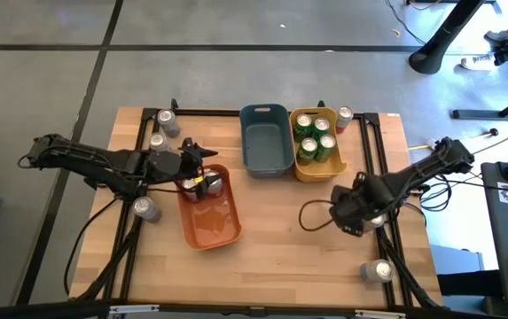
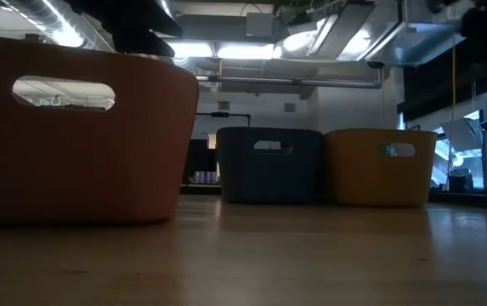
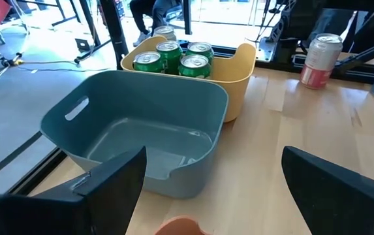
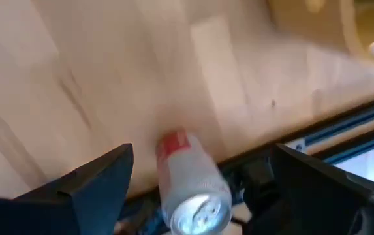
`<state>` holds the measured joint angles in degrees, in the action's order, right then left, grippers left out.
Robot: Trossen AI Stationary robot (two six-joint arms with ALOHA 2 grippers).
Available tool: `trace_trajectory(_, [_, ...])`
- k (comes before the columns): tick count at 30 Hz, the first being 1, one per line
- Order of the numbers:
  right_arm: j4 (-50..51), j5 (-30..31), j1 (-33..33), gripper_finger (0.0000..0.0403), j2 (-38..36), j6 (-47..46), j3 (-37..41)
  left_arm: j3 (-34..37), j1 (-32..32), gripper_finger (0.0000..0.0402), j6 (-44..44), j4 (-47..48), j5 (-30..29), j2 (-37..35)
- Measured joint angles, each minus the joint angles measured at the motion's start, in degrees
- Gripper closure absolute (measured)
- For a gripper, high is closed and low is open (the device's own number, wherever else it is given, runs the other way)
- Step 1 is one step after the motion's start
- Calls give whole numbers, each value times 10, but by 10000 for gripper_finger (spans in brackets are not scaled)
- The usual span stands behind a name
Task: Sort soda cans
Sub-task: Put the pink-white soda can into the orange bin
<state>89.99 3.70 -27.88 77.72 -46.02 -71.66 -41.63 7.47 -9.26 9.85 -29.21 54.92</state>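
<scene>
Orange bin [image 1: 211, 221], blue bin [image 1: 266, 138], yellow bin [image 1: 317, 168] on wooden table [image 1: 289, 257]

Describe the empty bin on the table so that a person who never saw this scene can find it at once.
Look at the wooden table from above: three bins stand on it. Two of them touch side by side at the far edge; the empty one is the blue-grey bin, left of the yellow bin. The yellow bin holds green cans and the orange bin also holds cans, while this one holds nothing.
</scene>
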Motion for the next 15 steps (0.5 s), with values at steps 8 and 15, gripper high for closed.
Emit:
trace_trajectory(8, [1,-57,-50,45,-32,-11,74,0,4,57,-6,1,0,0])
trace_trajectory(15, [0,-78,-83,45,-66,-50,117,0,4,57,-9,3,0,0])
